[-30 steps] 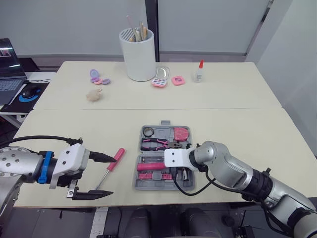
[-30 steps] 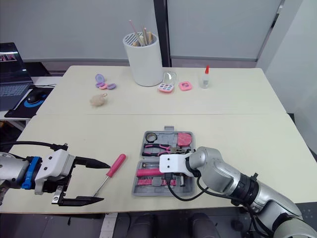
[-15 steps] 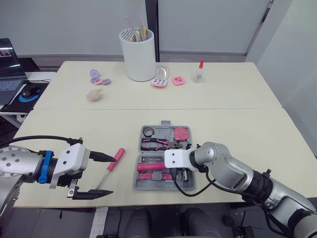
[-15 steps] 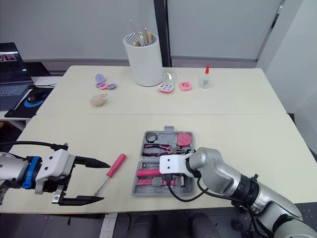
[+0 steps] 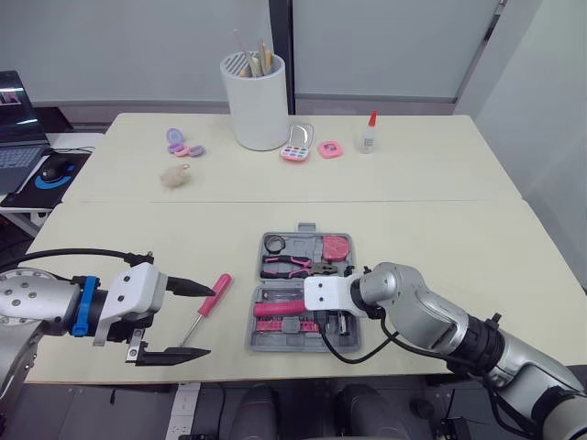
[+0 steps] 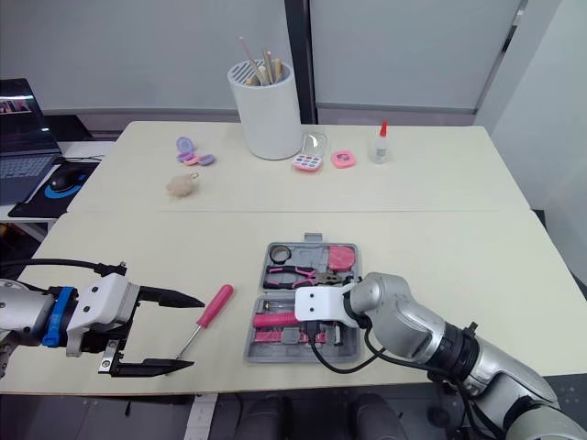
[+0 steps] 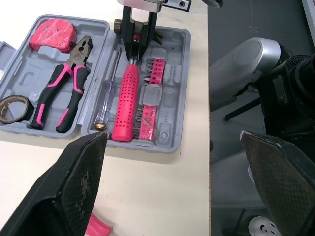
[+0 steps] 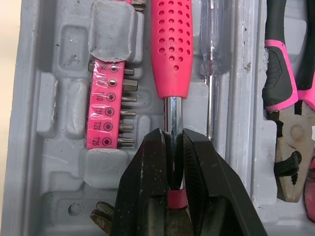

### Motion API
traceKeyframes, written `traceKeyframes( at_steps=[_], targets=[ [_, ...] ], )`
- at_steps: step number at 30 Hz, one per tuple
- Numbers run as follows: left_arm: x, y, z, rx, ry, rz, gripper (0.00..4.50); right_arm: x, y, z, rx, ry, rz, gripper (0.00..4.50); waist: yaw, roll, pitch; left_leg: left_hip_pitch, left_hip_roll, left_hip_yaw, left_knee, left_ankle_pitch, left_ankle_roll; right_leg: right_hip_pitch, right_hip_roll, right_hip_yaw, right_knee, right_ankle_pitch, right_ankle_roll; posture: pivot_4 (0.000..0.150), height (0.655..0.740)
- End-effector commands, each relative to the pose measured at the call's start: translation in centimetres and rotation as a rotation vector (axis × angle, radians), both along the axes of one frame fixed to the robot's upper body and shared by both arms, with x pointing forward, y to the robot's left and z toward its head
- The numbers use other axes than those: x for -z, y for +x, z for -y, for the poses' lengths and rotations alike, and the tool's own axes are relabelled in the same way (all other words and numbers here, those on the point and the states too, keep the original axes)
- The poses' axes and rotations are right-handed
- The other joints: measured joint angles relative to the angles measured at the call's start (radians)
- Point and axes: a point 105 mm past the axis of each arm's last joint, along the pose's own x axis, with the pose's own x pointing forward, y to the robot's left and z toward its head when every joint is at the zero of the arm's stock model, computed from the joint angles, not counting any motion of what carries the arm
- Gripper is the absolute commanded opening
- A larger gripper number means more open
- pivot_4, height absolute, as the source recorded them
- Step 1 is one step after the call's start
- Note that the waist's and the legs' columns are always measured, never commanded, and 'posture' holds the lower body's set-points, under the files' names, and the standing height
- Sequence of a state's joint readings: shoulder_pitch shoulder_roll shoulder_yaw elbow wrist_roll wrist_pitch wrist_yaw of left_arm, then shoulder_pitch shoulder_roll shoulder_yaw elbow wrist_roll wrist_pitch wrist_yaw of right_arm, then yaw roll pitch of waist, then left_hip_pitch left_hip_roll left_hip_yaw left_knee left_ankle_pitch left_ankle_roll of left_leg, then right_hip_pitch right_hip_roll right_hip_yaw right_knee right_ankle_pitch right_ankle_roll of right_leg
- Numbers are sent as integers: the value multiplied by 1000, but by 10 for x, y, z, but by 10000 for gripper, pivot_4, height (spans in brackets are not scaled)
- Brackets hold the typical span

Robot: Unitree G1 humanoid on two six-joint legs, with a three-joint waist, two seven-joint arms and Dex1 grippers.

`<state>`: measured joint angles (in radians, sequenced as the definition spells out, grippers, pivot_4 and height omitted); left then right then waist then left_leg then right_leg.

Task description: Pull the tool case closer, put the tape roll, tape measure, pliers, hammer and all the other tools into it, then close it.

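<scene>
Hammer [image 7: 126, 105], pliers [image 7: 63, 96], tape roll [image 7: 12, 108] in case [image 7: 166, 133]

At the far edge of the tabletop [image 5: 431, 183] you have a white tub [image 5: 255, 103] of brushes [image 5: 254, 53]. Beside it, toward the right, sit a paint palette [image 5: 296, 147], a pink square [image 5: 329, 148] and a glue bottle [image 5: 369, 134]. Toward the far left corner lie small purple-pink pieces [image 5: 181, 143] and a fluffy ball [image 5: 174, 176]. A laptop [image 5: 18, 128] and mouse [image 5: 57, 168] rest on a side desk.

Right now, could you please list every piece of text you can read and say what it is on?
"T20": on the pink bit strip in the case.
"T25": same strip, next to it.
Other marks on that strip: "T15" and "T10", the rest too blurred to read.
Label on the glue bottle, screen of the laptop: too small to read.
</scene>
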<state>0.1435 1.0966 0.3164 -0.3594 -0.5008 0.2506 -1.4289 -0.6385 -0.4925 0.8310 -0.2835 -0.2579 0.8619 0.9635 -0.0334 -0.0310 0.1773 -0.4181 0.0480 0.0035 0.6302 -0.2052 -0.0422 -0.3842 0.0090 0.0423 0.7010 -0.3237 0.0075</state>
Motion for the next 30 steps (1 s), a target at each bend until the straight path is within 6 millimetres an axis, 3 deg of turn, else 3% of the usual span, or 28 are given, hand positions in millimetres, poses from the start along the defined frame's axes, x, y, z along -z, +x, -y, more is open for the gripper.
traceKeyframes(
  at_steps=[1, 2, 10, 15, 21, 30],
  targets=[
    [-3, 0, 2, 17, 10, 30, 45000, -15, -5, -8, -7, 80, -18, 13202, 0, 0, 0, 0, 0, 0, 0, 0, 0, 0, 0, 0, 0, 0, 0, 1500, 7400],
    [-3, 1, 2, 17, 10, 30, 45000, -19, -4, -7, -6, 94, -21, 15120, 0, 0, 0, 0, 0, 0, 0, 0, 0, 0, 0, 0, 0, 0, 0, 1500, 7400],
    [-1, 5, 5, 24, 4, 38, 45000, -48, 3, -2, -75, 275, -8, 15120, 1, 0, 0, 0, -1, 0, 0, 0, 0, 0, 0, 0, 0, 0, 0, 1500, 7400],
    [-1, 7, 7, 32, -1, 47, 45000, -47, 3, -10, -146, 463, -8, 13467, -1, 0, 0, 0, 0, 0, 0, 0, 0, 0, 0, 0, 0, 0, 0, 1500, 7400],
    [-1, 7, 7, 33, -2, 52, 45000, -30, 6, -16, -172, 523, -4, 678, -1, 0, 0, 0, 0, 1, 0, 0, 0, 0, 0, 1, 0, 0, 0, 1500, 7400],
    [-1, 7, 7, 31, 2, 55, 45000, 10, 3, -17, -127, 422, -63, 265, 0, 0, 0, 0, 0, 0, 0, 0, 0, 0, 1, 1, 1, 0, 0, 1500, 7400]
  ],
)
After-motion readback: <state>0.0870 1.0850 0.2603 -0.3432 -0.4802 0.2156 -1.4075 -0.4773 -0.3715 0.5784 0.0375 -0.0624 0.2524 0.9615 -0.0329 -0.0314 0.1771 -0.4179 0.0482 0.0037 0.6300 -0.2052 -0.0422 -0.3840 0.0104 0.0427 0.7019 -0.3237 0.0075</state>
